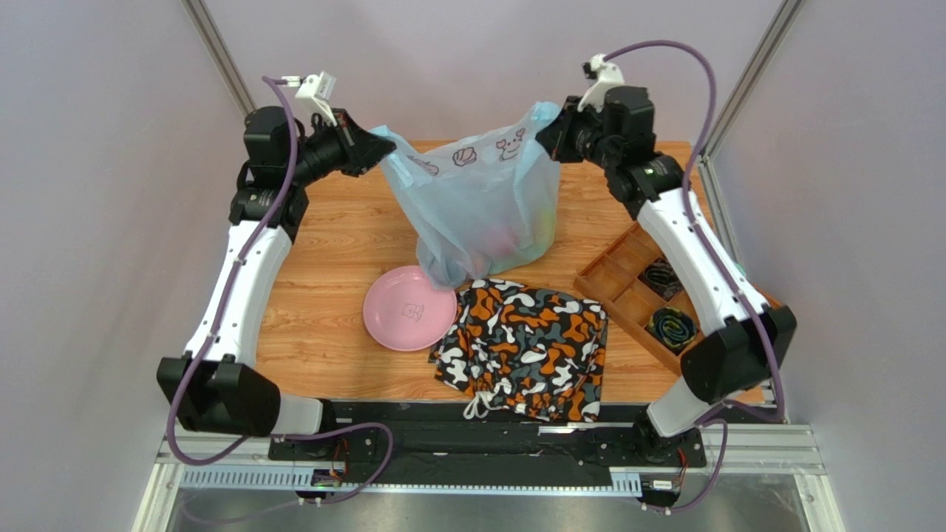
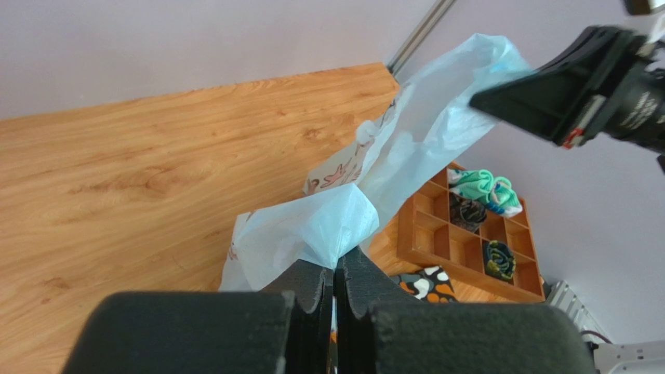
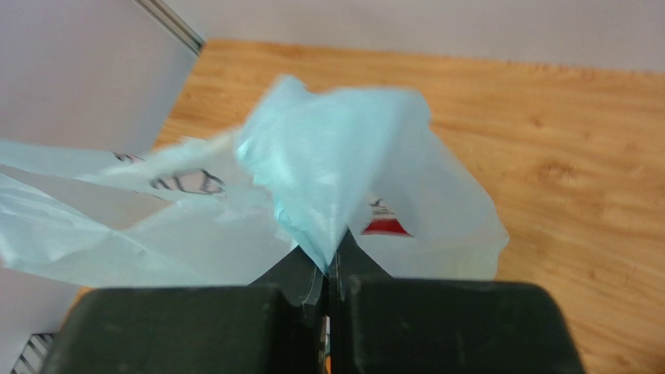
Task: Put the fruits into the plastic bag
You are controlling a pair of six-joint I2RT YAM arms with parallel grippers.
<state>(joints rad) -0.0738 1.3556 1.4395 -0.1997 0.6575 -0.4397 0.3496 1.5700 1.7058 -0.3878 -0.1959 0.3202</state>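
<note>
Both claws are clenched on the plastic bag (image 1: 477, 200): the left claw (image 1: 372, 142) pinches a bunch of film at one top corner, and the right claw (image 1: 552, 131) pinches the other. The bag hangs stretched between them, above and behind the pink plate (image 1: 389, 321). Reddish and greenish shapes, most likely the fruits (image 1: 505, 235), show through the film low in the bag, and no fruit shows on the plate. The loading therefore looks done, and the step in hand seems to be carrying or settling the full bag. The bag's tip hangs just behind the plate's far rim; I cannot tell whether it touches the bench (image 1: 322, 255). To do this well, move both claws together and level, so the mouth stays uppermost and nothing rolls out. Avoid drawing them further apart, since the thin film is already taut and could tear or slip from either pinch. Lower it behind the plate, away from the patterned cloth (image 1: 522, 349) to the right of the plate. Loosen each pinch only once the bench bears the weight.
</note>
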